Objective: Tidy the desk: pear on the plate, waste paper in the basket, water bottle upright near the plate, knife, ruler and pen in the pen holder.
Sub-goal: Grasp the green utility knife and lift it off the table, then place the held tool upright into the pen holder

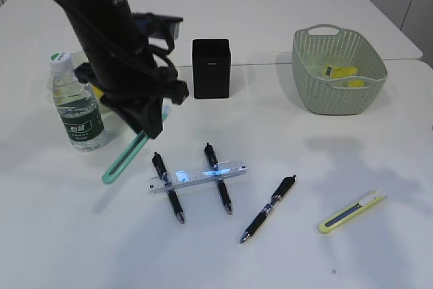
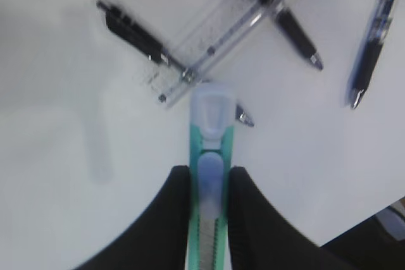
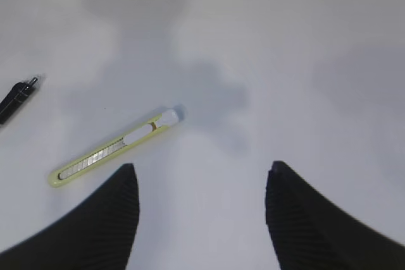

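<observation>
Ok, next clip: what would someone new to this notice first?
Probably the left hand, shut on a green utility knife and holding it above the desk beside the water bottle. Next, the clear ruler lying across two black pens mid-desk, with a third pen to their right. A yellow utility knife lies in front of the open right hand.

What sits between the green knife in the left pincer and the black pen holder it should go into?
Nothing visible does. The left pincer holds the green knife in the air, left of the pen holder. The pens and ruler lie nearer the camera, off that path.
</observation>
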Controlling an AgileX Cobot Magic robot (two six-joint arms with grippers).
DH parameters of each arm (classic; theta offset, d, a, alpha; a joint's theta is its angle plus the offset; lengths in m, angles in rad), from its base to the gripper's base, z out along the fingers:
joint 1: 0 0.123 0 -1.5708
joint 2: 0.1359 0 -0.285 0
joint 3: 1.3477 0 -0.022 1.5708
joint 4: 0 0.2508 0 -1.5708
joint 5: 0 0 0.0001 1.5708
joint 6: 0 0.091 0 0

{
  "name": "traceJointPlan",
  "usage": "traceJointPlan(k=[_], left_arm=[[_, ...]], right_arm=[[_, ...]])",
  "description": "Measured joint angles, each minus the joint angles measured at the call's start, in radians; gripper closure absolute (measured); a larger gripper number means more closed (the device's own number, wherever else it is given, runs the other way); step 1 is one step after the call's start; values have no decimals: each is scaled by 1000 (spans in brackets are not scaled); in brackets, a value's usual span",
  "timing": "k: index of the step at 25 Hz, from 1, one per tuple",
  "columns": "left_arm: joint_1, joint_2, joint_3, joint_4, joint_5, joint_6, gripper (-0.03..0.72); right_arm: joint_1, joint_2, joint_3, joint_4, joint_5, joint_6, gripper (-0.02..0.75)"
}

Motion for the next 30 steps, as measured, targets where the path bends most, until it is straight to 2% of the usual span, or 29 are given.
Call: traceJointPlan(k=[4,7,17,30], left_arm=[[0,0,-132,15,-9,0,593],[0,0,-177,49,-105,0,593],[0,22,-181,202,-602,0,594],[0,208,-181,254,-1124,0,594]], right_arm=[[0,0,0,0,0,0,244],[0,0,0,0,0,0,244],[0,0,0,0,0,0,244],[0,0,0,-64,-32,0,244]])
